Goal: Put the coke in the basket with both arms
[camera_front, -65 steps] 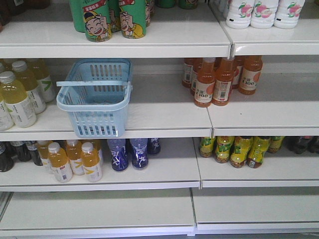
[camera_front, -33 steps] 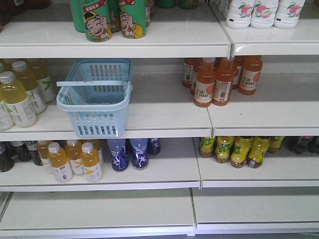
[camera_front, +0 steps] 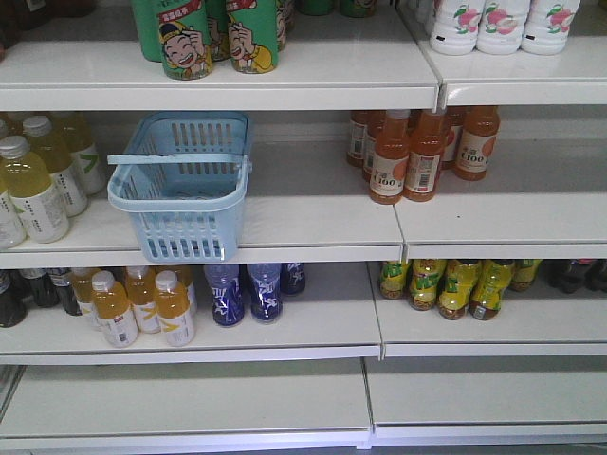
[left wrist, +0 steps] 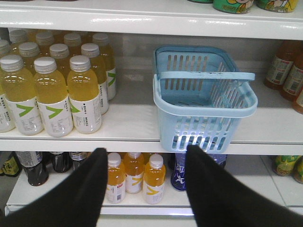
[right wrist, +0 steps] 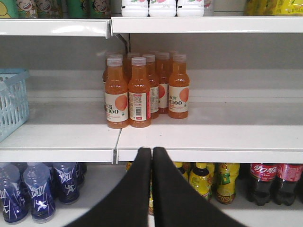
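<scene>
While hunting the slim all-red contour coke bottle, visible in no view, start low: find black pointed left gripper [left wrist: 147, 150] spread wide, holding nothing, and black pointed right gripper [right wrist: 151, 150] pressed tip to tip, likewise empty. Avoid mistaking the cut-off dark red-labelled cola bottles [right wrist: 262, 179] for it. Farther back, mark light blue slotted plastic basket [left wrist: 203, 127] overhanging white middle shelf [left wrist: 128, 118]. Cannot tell which shelf carries the coke.

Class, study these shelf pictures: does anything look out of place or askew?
Yes: the light blue basket sits on the shelf between yellow bottles and orange bottles, its front end hanging past the shelf's lip. Nothing looks spilled.
</scene>
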Available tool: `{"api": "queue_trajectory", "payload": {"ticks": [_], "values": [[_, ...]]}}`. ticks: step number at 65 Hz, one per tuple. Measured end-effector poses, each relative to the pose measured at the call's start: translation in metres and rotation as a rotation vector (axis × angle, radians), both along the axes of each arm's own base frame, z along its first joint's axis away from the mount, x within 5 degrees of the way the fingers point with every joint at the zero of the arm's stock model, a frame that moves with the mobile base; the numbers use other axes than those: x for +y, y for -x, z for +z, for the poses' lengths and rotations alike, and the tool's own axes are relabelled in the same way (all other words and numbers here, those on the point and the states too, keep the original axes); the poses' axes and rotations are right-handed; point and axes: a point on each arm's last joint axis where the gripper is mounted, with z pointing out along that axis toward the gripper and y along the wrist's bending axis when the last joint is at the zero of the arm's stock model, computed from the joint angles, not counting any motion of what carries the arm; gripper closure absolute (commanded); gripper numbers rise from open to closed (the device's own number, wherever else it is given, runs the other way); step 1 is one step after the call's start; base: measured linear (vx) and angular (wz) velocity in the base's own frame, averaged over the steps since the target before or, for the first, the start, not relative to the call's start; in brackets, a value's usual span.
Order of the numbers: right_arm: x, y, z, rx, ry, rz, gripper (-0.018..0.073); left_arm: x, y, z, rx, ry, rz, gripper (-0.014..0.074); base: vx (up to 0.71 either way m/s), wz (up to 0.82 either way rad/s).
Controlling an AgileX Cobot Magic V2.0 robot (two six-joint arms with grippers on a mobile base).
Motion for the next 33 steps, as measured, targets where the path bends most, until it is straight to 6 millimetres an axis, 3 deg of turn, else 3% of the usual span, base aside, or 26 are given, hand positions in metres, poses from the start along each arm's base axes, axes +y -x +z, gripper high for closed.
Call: {"api": "queue_trajectory", "payload": {"ticks": [8,25,33], "values": [[0.0000,0.0000,0.0000,0.000,0.000,0.000,0.0569,0.0000,0.0000,0.0000,0.000,-0.002,-0.001,0.0048,0.00,0.00],[0.0000,0.0000,0.0000,0.000,0.000,0.000,0.0569,-0.0001,-0.0006,0.0017,-0.020,0.007,0.001,0.0045,0.00,0.00],[0.0000,0.0000,0.0000,0.000,0.000,0.000,0.0569,-0.0033,-0.0021,0.0072,-0.078,0.223,0.031,0.0045,0.00,0.00]]}}
